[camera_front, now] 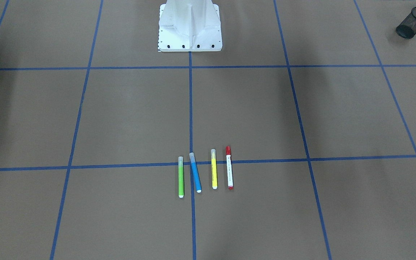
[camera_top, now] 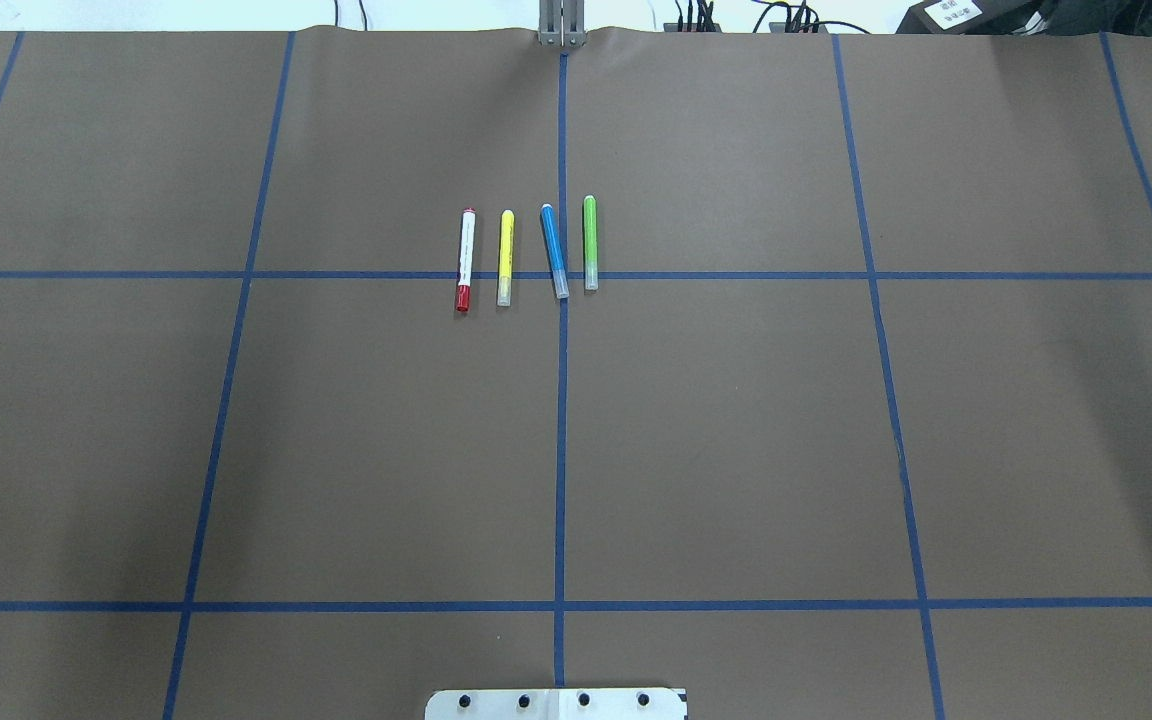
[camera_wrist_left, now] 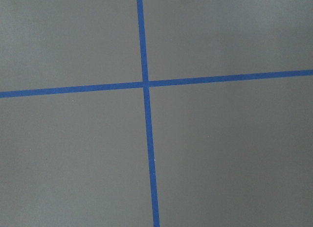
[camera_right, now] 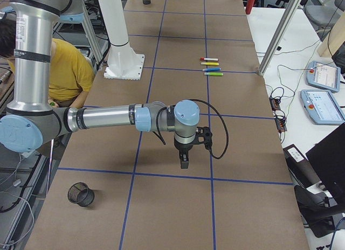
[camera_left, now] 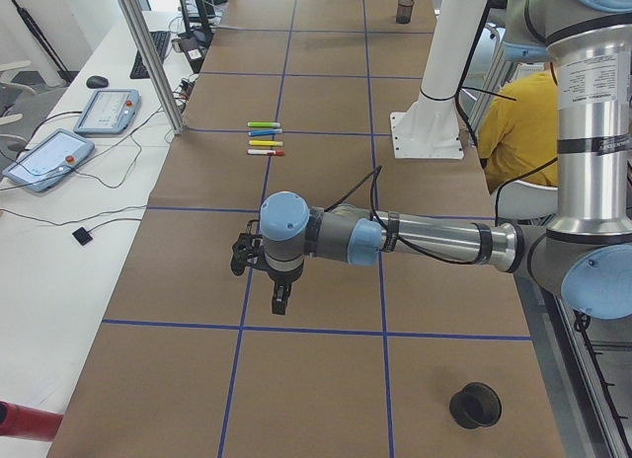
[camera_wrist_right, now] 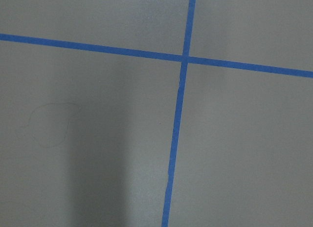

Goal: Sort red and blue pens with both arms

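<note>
The left claw [camera_left: 280, 302] is seen only from the side, pointed down above the bench [camera_top: 736, 430] beside a crossing of blue tape lines [camera_wrist_left: 145, 84]; whether its jaws are wide or narrow cannot be told. The right claw [camera_right: 184, 162] is likewise pointed down over another tape crossing, and its jaw state cannot be told either. Nothing is seen held in either claw. Each claw is carried on an arm stretched out low over the bench: the left arm [camera_left: 434, 243] and the right arm [camera_right: 102, 118].

A black mesh cup [camera_left: 476, 406] is seen standing upright near the left claw, and a second mesh cup [camera_right: 81, 194] stands near the right claw.

Well apart from both claws, between them along the bench, four pens are laid side by side across a tape line. The red pen [camera_top: 465, 258] is nearest the left claw, followed by a yellow marker [camera_top: 505, 256], the slightly tilted blue pen [camera_top: 554, 250], and a green marker [camera_top: 590, 242] nearest the right claw. None of them touch. The white pedestal base [camera_front: 190, 25] stands opposite the row.
</note>
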You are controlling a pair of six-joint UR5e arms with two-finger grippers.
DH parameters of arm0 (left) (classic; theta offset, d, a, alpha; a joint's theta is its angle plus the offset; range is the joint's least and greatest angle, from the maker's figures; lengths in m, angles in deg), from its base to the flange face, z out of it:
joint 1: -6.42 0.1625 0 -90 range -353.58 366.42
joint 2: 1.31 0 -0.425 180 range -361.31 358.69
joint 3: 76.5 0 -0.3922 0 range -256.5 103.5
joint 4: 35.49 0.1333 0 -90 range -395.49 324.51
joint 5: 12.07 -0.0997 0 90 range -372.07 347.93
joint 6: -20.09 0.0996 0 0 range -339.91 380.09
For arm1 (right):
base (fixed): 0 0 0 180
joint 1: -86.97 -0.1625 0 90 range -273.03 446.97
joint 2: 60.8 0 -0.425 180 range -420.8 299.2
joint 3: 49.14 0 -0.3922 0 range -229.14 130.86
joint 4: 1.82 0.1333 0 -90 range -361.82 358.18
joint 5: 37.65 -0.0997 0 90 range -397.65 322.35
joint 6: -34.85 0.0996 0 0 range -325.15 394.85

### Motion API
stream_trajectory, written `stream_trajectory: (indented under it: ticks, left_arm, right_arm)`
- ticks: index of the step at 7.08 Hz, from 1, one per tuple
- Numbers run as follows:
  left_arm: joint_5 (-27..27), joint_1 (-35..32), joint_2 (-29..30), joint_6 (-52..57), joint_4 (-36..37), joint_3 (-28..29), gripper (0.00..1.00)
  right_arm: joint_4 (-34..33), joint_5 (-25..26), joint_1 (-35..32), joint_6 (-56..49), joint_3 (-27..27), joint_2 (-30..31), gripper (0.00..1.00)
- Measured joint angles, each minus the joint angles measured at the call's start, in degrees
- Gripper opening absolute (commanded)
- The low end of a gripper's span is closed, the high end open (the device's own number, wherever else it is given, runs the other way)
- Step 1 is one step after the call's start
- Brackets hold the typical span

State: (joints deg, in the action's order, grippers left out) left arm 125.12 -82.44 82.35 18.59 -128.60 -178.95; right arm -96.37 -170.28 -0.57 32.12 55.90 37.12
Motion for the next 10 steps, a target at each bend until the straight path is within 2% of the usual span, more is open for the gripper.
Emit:
stream_trajectory:
  ticks: [3,7,10]
  left_arm:
    - [0.1,0.7,0.2,0.1,-0.1,-0.9,1.00]
    - [0.1,2.9,1.3,-0.3,-1.5,-7.0,1.00]
    - [1.8,4.0,3.7,-3.0,-1.7,-5.4,1.00]
  right_arm:
    - [0.0,0.0,0.1,0.0,0.0,-0.1,1.00]
    - [0.0,-1.0,0.9,0.1,0.6,-0.5,1.00]
    - [0.7,-4.0,1.1,0.5,-0.8,-3.2,1.00]
